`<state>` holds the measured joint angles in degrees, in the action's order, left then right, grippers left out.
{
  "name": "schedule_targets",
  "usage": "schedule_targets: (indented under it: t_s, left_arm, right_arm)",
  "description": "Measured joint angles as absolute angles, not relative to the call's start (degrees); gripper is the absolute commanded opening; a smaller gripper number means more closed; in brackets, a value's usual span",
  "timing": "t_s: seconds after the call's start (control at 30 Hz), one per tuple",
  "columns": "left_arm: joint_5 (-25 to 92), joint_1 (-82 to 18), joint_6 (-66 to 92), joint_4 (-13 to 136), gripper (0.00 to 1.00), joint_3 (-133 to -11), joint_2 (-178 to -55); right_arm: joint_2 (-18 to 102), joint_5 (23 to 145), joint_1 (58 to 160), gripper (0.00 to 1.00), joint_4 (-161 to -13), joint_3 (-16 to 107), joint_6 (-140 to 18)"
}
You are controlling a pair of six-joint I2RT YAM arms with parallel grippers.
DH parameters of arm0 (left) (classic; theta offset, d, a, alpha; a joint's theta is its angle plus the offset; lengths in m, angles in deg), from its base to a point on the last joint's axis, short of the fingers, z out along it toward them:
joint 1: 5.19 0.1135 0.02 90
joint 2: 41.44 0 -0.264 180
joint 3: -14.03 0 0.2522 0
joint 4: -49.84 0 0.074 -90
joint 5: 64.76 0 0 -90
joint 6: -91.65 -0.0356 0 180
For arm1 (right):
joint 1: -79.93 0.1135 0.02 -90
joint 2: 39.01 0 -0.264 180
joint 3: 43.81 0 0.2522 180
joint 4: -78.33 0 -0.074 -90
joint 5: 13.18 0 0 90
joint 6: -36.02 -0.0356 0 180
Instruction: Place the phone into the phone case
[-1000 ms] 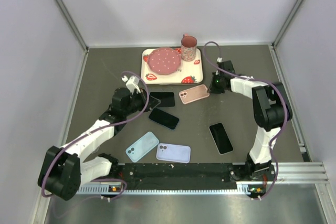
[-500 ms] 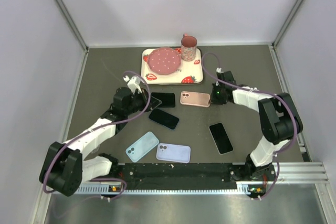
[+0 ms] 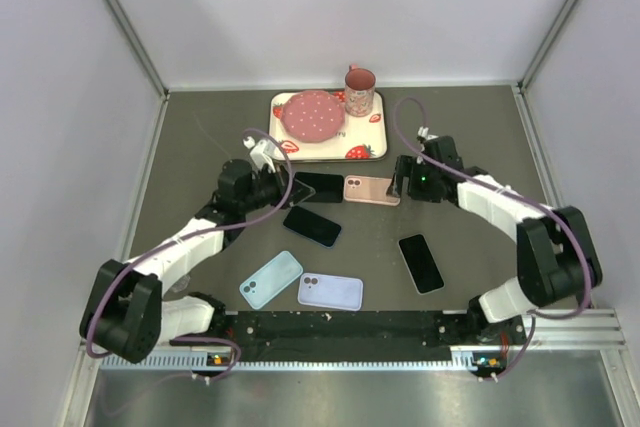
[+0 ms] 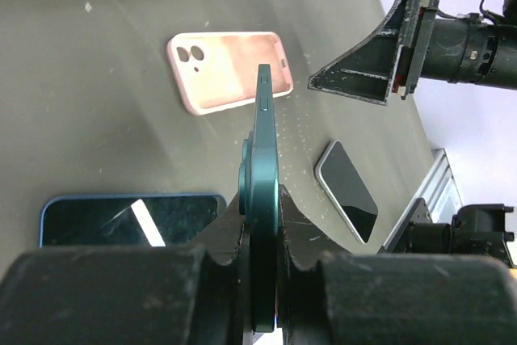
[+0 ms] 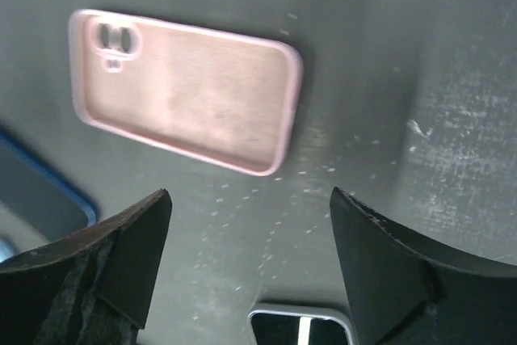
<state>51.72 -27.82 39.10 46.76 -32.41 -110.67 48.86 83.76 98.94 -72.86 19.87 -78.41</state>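
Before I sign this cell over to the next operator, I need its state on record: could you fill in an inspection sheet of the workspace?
Surface: dark grey table, speckled and scuffed; no spill seen.
Job's things: pink case flat, open side up; dark teal device clamped edge-on; two dark phones lying flat.
Clutter: light blue case and lavender case side by side; strawberry tray carrying a pink plate, pink cup at its far corner.
Grippers: left gripper shut on the dark teal device; right gripper open above the pink case, holding nothing.
Cables: purple cables loop off both arms.
Surroundings: pale walls on three sides; metal rail at the near edge.
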Motion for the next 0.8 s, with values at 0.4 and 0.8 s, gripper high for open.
schedule_targets:
  t_s: [0.4,0.8]
  left_arm:
    - [70.0,-26.8,40.0,31.4,0.0,-37.9,-111.7]
    - [84.9,-27.0,64.4,-4.1,0.0,-39.0,-122.7]
  right_arm:
    - [26.3,111.8,97.3,0.93,-93.6,13.4,-80.9]
    - [24.8,130.2,97.3,0.73,-114.0,8.8,-93.2]
